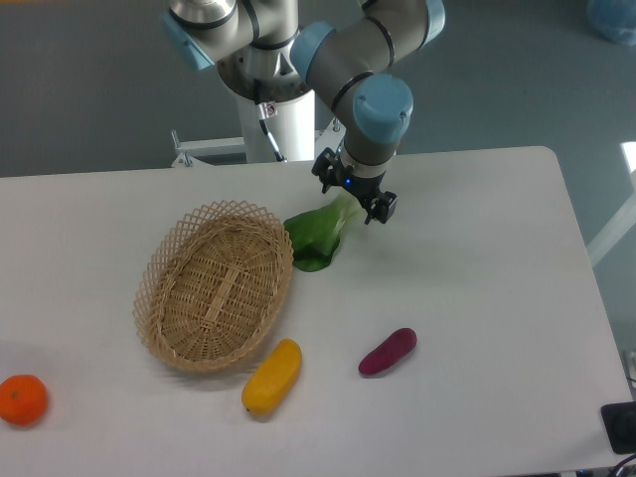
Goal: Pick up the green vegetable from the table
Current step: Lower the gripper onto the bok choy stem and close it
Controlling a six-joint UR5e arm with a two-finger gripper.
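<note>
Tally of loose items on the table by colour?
Green: 1, bok choy
Purple: 1, oblong vegetable
Yellow: 1, oblong fruit
Orange: 1, round fruit
Tan: 1, wicker basket
Total: 5

Arm point(338, 45) built of grey cylindrical links; joint ends are capped in light blue. White column base point(281, 124) seen behind, with a thin black cable run down its front. Gripper point(355, 191) is small and black, two short fingers, a small blue light noted on its body
</note>
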